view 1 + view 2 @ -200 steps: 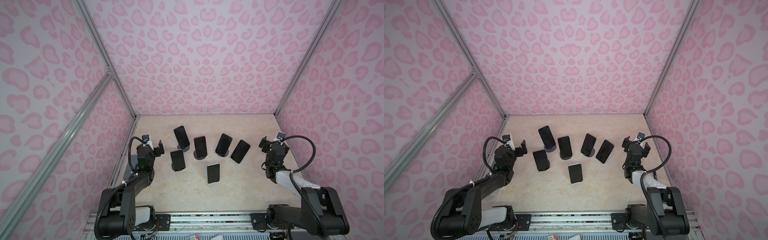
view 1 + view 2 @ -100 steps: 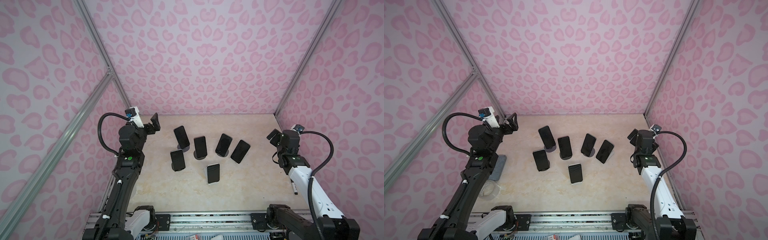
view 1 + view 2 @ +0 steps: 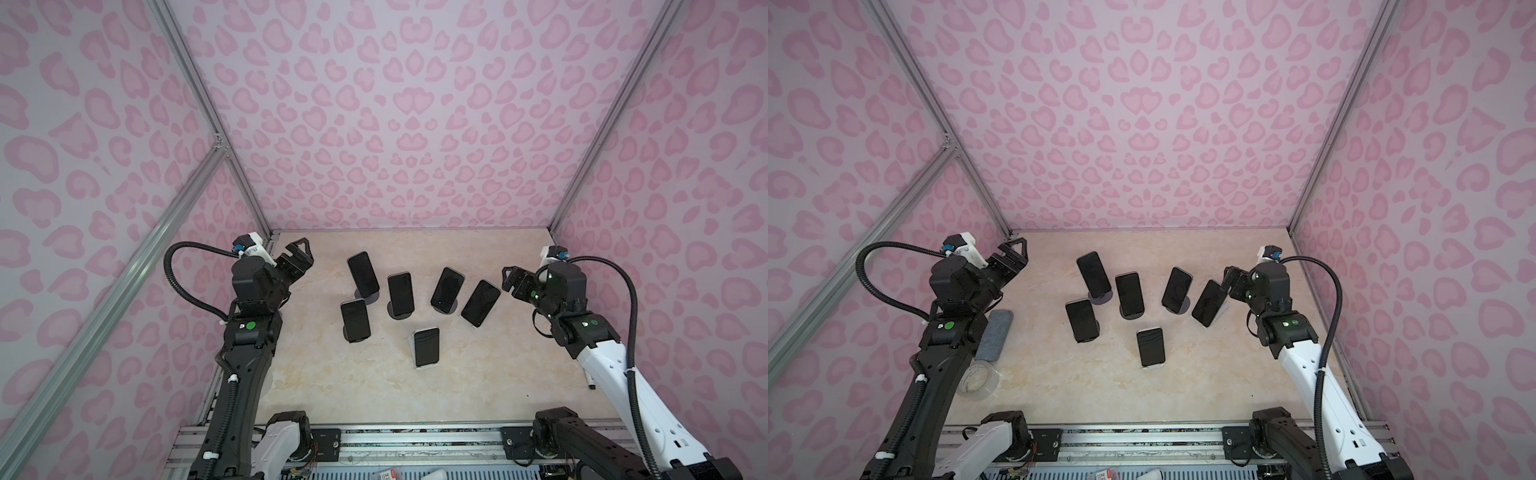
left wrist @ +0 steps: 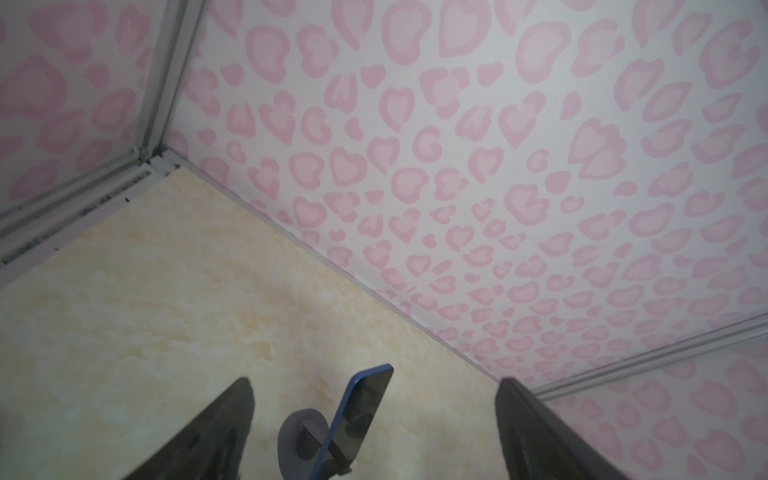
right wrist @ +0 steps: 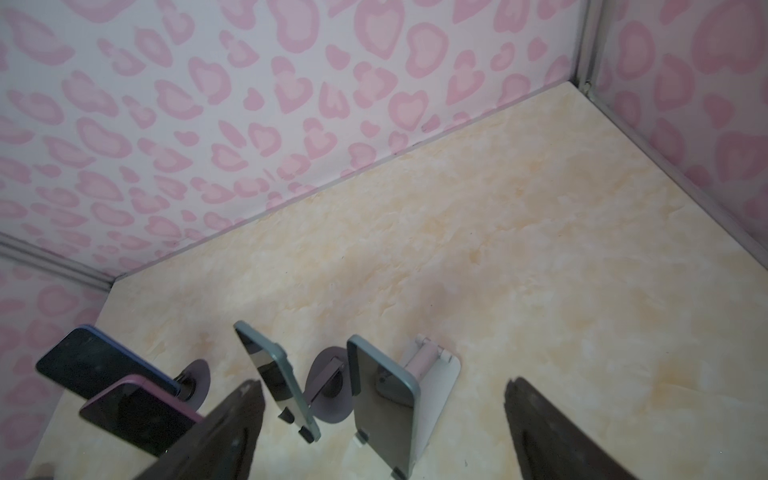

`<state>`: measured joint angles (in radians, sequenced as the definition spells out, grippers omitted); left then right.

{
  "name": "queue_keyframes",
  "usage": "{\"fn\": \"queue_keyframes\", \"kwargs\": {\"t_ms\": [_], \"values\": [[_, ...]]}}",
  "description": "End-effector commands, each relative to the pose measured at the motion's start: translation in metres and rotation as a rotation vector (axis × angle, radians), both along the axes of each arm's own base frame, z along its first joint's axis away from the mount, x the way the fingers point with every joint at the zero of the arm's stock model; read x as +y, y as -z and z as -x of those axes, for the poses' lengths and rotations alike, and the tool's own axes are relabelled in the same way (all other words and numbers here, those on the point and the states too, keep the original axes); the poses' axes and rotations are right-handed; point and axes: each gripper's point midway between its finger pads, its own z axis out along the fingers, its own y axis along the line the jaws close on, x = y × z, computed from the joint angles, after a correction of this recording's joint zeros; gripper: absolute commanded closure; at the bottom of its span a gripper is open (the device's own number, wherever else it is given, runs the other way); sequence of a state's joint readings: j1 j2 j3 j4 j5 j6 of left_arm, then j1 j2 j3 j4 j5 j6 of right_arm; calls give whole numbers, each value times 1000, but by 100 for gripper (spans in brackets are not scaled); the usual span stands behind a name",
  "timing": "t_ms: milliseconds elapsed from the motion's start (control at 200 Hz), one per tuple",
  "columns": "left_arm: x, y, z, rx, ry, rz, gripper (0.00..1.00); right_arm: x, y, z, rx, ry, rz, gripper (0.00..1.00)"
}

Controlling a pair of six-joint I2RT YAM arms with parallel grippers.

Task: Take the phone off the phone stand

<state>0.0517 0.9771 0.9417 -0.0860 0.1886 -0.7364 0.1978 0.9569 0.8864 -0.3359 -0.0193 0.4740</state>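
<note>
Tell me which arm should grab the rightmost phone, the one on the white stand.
Right. The right gripper hangs open just beside that phone, facing it; the left gripper is across the table, with the other phones between.

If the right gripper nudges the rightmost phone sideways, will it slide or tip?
The rightmost phone looks a rigid, glossy slab, so probably slippery in a pinch. It leans on a light-looking white stand, seemingly unfixed; a sideways nudge may tip or drag both.

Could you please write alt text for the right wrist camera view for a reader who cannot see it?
The open right gripper points at four dark-screened phones propped on stands: a blue phone, a purple phone, and two grey phones. Beige marbled table; pink-patterned walls behind.
</note>
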Motion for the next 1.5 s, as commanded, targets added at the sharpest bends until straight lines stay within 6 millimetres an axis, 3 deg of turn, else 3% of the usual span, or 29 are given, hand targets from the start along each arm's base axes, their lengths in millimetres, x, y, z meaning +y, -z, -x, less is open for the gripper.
{"fn": "queue_keyframes", "kwargs": {"t_ms": [0, 75, 240, 345, 455, 710, 975, 1260, 1495], "values": [[-21, 2, 8, 13, 84, 52, 6, 9, -1, 16, 0, -26, 56, 7], [-24, 4, 13, 15, 85, 24, 5, 20, -6, 27, -20, -48, 61, 7], [-34, 13, 18, 49, 125, 2, 5, 53, 4, 51, -29, -113, 83, 7], [-54, 11, 18, 43, 221, 13, 5, 66, 18, 60, -13, -115, 109, 5], [-77, 9, 22, 45, 322, 0, 5, 92, 19, 66, -10, -180, 92, 5], [-114, 4, 35, 20, 475, -34, 6, 159, 32, 72, 52, -320, 85, 3], [-133, 5, 43, 22, 547, -34, 5, 202, 49, 73, 131, -374, 85, 0], [-167, 18, 51, 66, 683, -57, 4, 223, 69, 81, 169, -400, 75, 0], [-171, 21, 52, 80, 700, -53, 4, 224, 78, 88, 181, -414, 114, 0]]}}
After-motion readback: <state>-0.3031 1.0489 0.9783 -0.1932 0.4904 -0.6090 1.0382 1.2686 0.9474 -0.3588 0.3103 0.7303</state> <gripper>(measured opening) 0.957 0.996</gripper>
